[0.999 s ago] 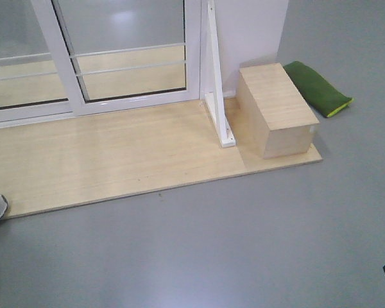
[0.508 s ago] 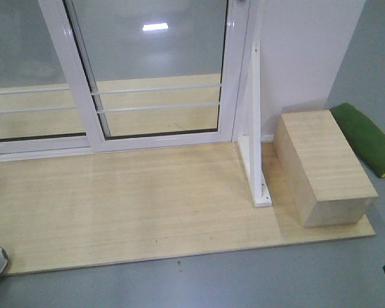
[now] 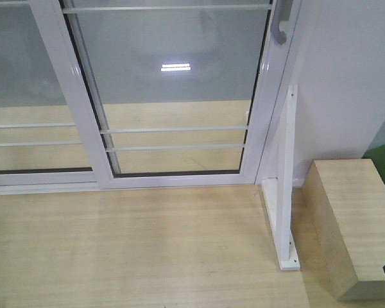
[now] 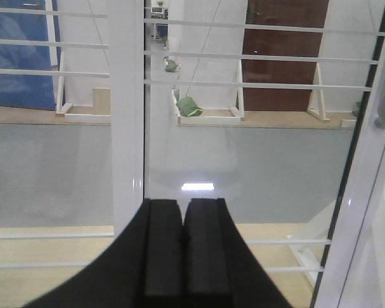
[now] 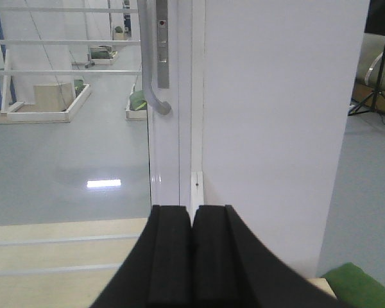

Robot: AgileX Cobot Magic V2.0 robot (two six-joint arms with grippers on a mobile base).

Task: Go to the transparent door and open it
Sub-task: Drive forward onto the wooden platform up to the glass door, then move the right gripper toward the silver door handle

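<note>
Our left claw (image 4: 183, 253) and right claw (image 5: 192, 253) are pinched closed, empty. The door (image 3: 179, 90) stands ahead; its handle (image 5: 149, 70) sits up-left of the right claw, only its tip in the front view.

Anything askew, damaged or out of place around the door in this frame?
Nothing stands out. The transparent door has unbroken glass, its handle is attached to the stile, and the wooden box sits flat beside the white brace. The left pincer and right pincer are shut and empty.
</note>
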